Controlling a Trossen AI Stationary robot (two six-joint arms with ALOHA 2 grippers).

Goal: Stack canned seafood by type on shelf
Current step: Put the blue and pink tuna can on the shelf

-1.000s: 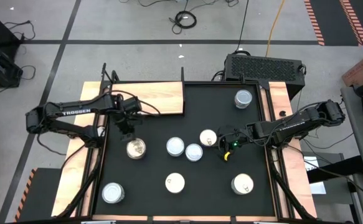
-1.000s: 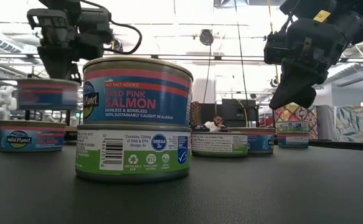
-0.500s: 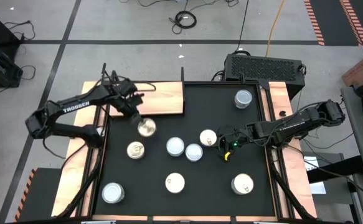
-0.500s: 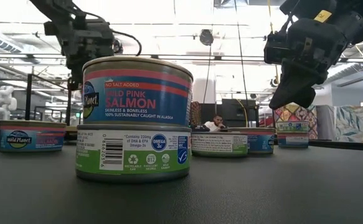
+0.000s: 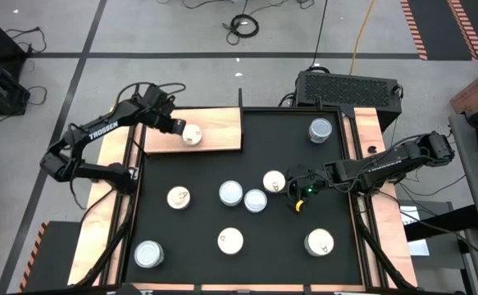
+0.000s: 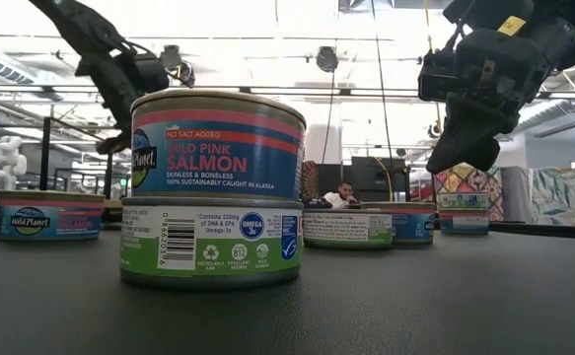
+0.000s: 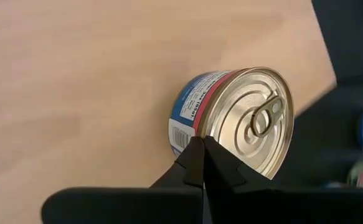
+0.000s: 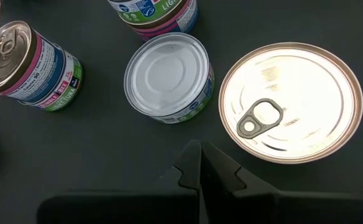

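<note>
The left gripper is reaching over the shelf, a flat pale wooden board at the far-left corner of the black tabletop, and a short round tin with a silvery-gold pull-tab top and blue-and-pink label is sitting under its tip around the board's middle. In the left wrist view the two dark fingers are pressing together, clenched, their point against the tin's rim; whether they are pinching it I cannot tell. The right gripper, also clenched and holding nothing, is waiting above the table right of centre, just beside a gold-topped tin.

By my reading the job is barely beginning: this one tin is the only one on the shelf. Everything else is lying on the tabletop: a gold-topped tin left of centre, two pale-topped tins touching near the middle, one toward the near edge, one at the near-left corner, one at the near-right and one by the far edge. The low view is showing some already stacked in twos, salmon on a green-labelled tin
</note>
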